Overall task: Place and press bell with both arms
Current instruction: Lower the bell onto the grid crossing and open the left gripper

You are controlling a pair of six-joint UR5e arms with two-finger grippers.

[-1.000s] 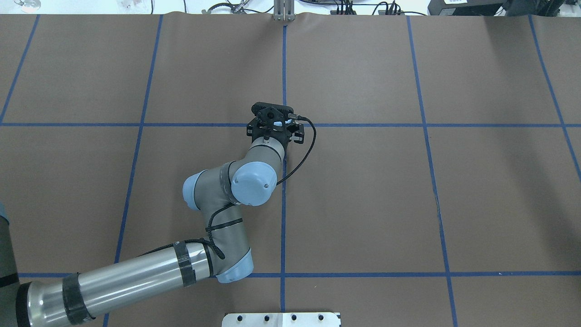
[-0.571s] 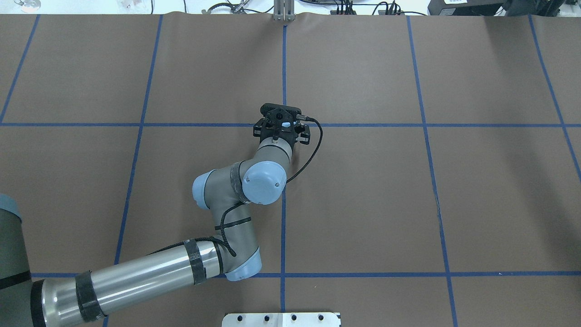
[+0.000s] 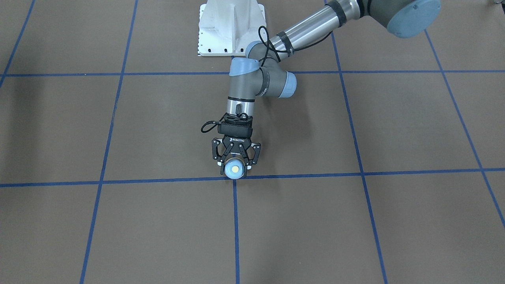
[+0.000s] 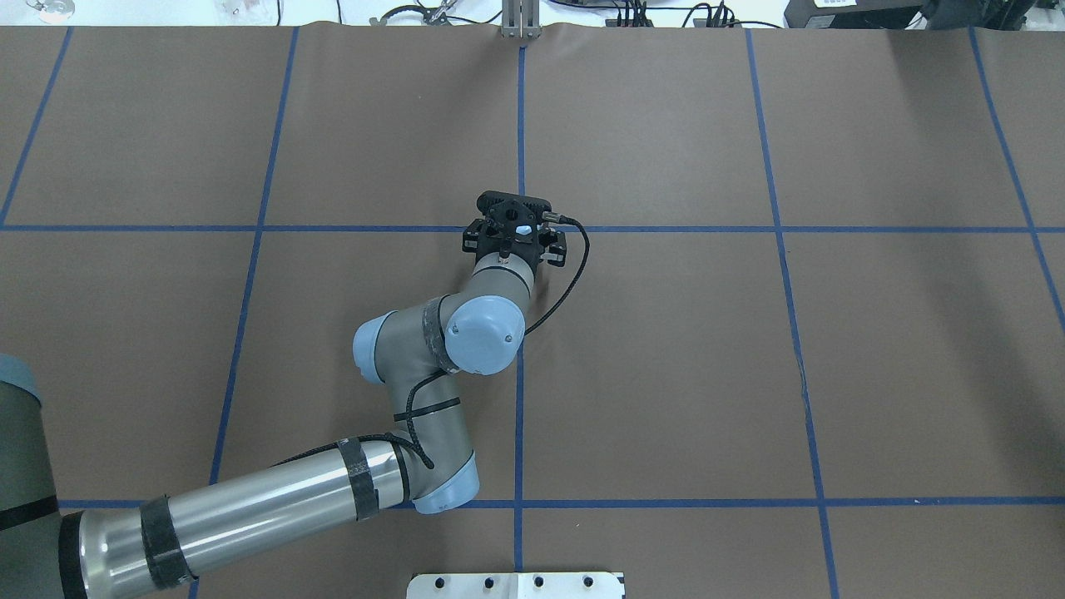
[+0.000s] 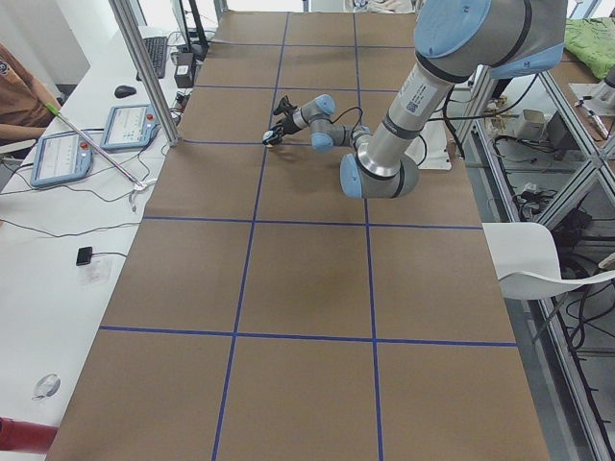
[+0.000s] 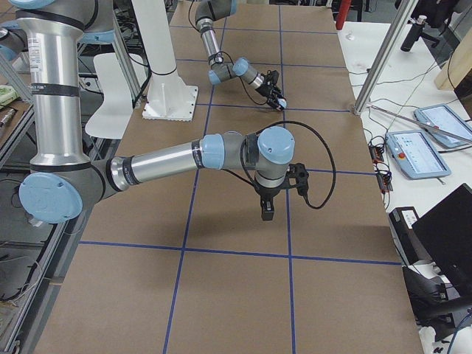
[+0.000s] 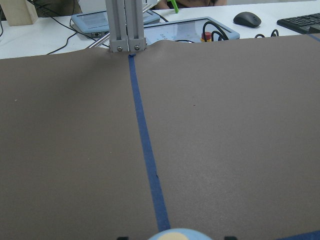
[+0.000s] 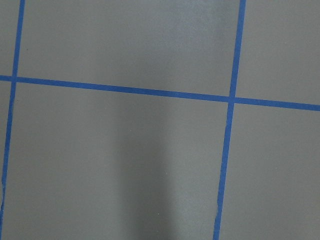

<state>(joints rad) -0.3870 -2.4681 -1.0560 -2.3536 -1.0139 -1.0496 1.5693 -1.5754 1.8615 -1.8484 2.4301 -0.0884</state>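
Observation:
The light-blue bell point(image 3: 234, 169) with its cream button sits between the black fingers of my left gripper point(image 3: 235, 170), which is opening around it just beside a crossing of blue tape lines at the table's middle. From overhead only a sliver of the bell point(image 4: 523, 230) shows under the left gripper point(image 4: 514, 225). Its top edge, the bell point(image 7: 175, 235), peeks in at the bottom of the left wrist view. Whether it rests on the mat I cannot tell. My right gripper point(image 6: 266, 214) hangs high, pointing down, seen only from the right side; it is open.
The white bolted pedestal point(image 3: 230, 27) stands at the robot's edge. An aluminium post point(image 7: 126, 25) rises at the far edge on the centre tape line. Teach pendants point(image 5: 67, 154) and cables lie on the white side table, where a person's sleeve point(image 5: 19, 86) shows.
The left arm shifted a little to the right with the bell in its gripper, then stayed nearly still over the last half second.

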